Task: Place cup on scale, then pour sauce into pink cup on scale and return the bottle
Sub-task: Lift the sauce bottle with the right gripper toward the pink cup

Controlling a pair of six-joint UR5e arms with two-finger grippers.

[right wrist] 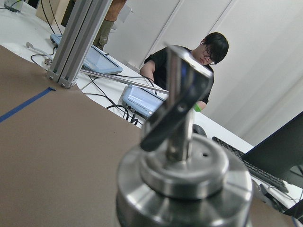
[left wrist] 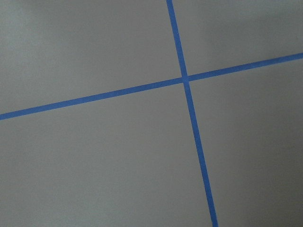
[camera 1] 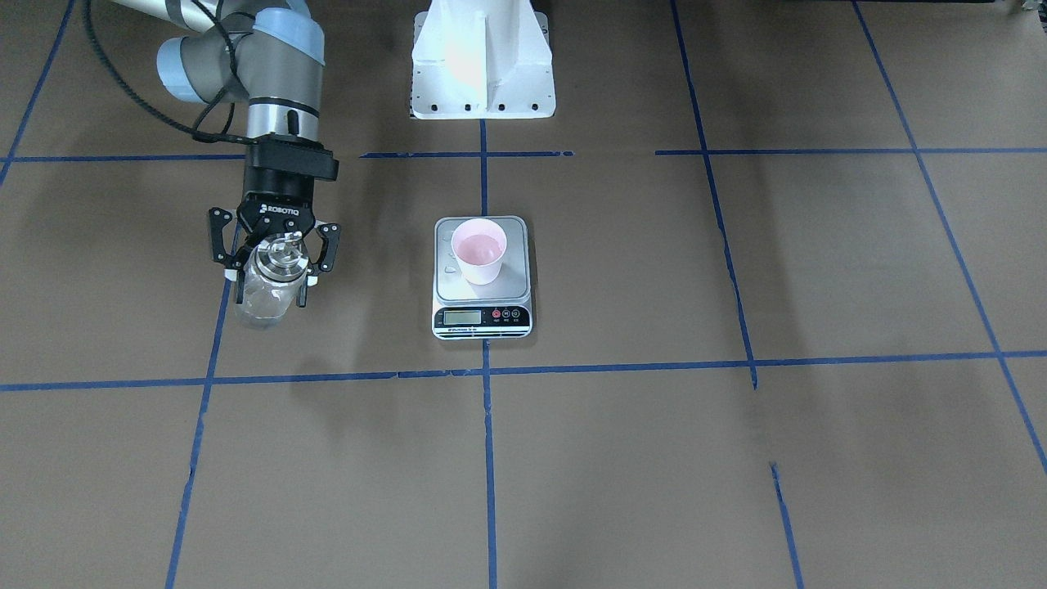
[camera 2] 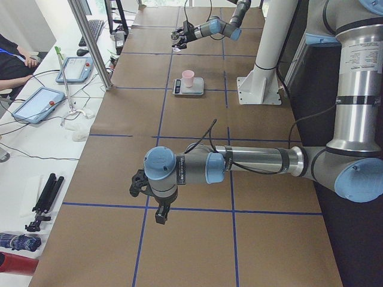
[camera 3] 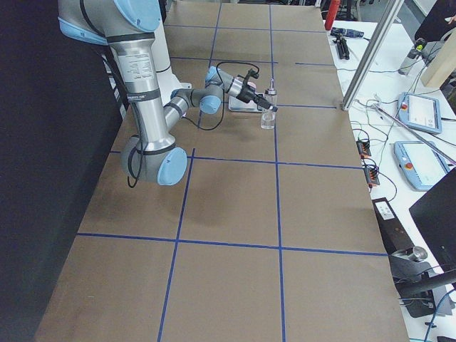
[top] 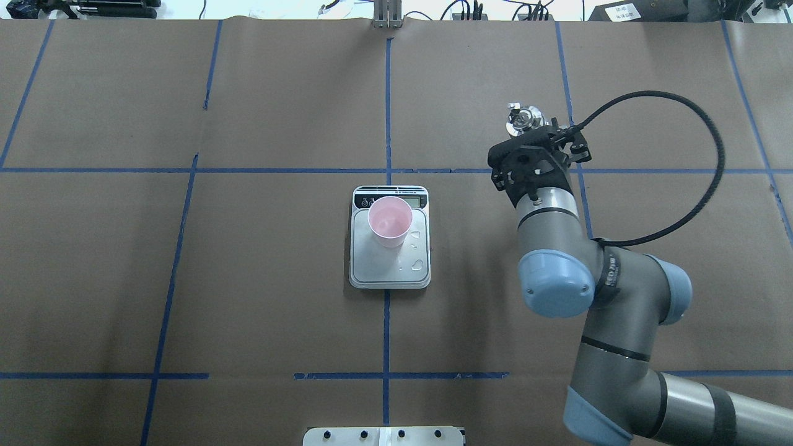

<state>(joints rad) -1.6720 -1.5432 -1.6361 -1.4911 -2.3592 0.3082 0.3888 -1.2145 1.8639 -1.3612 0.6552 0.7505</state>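
The cup (camera 1: 479, 252) stands upright on the scale (camera 1: 513, 283), towards the display end of the steel platform, and takes up only part of it. Its inside is pink with a pale glint low down; I cannot tell how much is in it. A few clear drops (top: 420, 265) lie on the bare platform beside the cup. Well off to one side, the bottle (camera 1: 263, 298) is held upright above the brown paper-covered table (camera 1: 654, 458). The right gripper (camera 1: 271, 282) reaches in level, its two fingers pressed against the glass on either side, just under the shiny metal spout cap (top: 523, 119). The glass looks clear, and I cannot make out a liquid level in it. The left gripper (camera 2: 148, 197) hangs high over the table, well apart from all this. I cannot tell whether it is open or closed.
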